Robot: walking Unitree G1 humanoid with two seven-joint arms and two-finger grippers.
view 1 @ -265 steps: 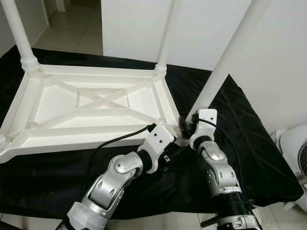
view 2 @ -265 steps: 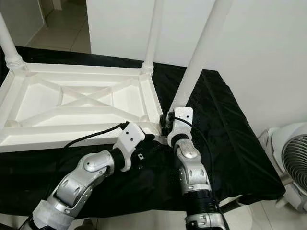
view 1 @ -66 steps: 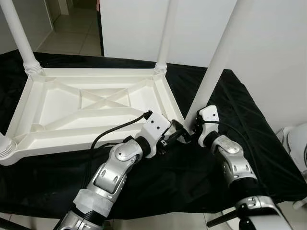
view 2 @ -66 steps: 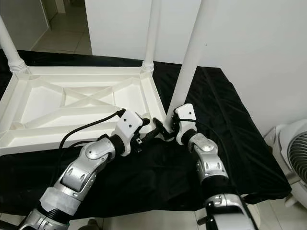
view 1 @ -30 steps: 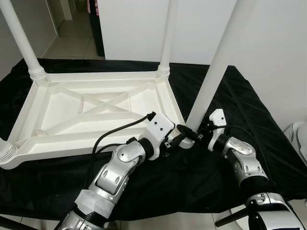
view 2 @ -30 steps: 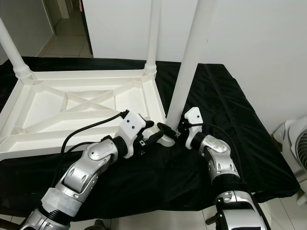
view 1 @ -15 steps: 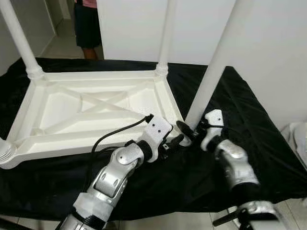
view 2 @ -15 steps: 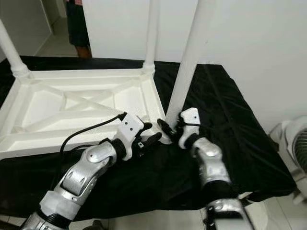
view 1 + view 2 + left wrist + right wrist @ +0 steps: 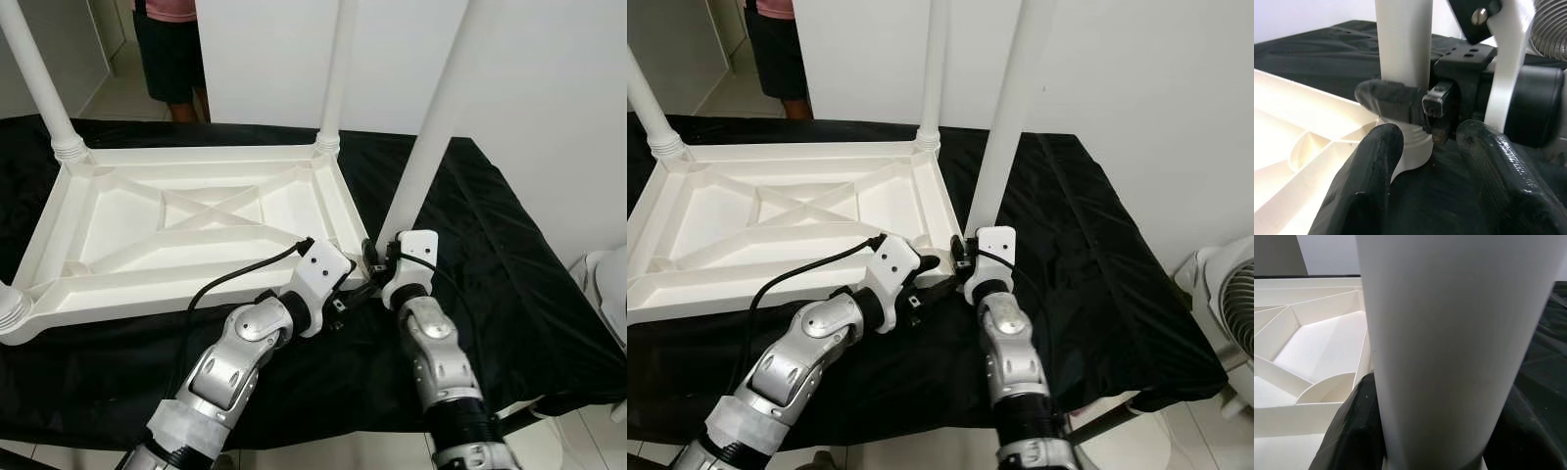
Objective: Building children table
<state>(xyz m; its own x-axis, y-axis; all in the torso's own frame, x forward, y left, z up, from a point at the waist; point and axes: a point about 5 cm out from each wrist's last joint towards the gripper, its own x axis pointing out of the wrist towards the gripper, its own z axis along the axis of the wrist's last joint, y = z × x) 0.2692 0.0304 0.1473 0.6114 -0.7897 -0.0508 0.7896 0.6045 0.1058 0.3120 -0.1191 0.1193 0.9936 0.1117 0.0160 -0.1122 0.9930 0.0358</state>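
White plastic table (image 9: 186, 230) lies upside down on a black cloth (image 9: 509, 294), legs pointing up.
Left claw (image 9: 1425, 161) sits open just short of the near right corner, touching nothing; right claw (image 9: 1422, 431) is clamped around the base of the leg (image 9: 416, 176) standing there. A person (image 9: 168, 54) stands behind.

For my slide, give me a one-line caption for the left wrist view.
Right gripper clasps the white table leg above its corner socket while the open left gripper waits alongside.
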